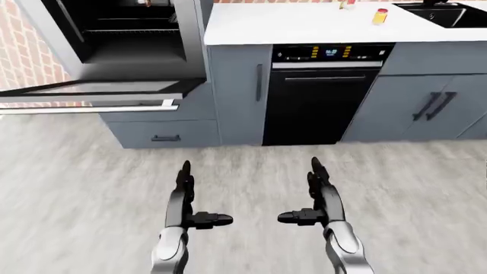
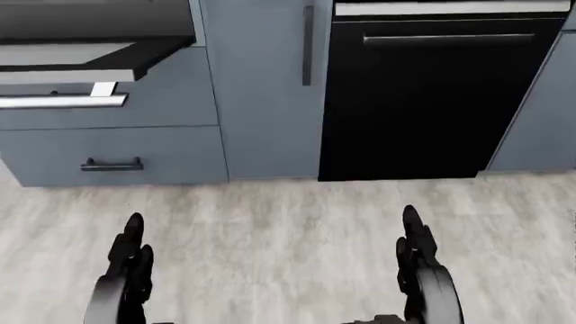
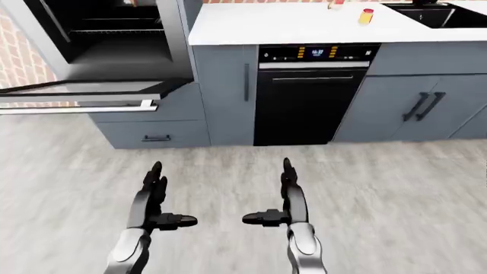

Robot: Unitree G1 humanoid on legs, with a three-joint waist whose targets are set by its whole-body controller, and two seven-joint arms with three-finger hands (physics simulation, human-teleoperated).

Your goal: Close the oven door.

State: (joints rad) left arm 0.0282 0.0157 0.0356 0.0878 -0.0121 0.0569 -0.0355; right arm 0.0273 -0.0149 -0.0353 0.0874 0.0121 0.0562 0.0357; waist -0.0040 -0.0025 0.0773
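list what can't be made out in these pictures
- Oven door: its left end is cut off by the left edge in every view.
- Oven cavity: its top is cropped by the eye views' top edge.
- Yellow jar: too small to identify.
- Sink: cut by the top-right corner.

The oven door (image 1: 91, 94) is found at the upper left of the left-eye view, dropped partly open to a slanting position. A long silver handle (image 1: 87, 107) is carried along its outer edge, and its inner face is shown turned upward. Above it, the dark oven cavity (image 1: 133, 31) is left exposed, with wire racks seen inside.
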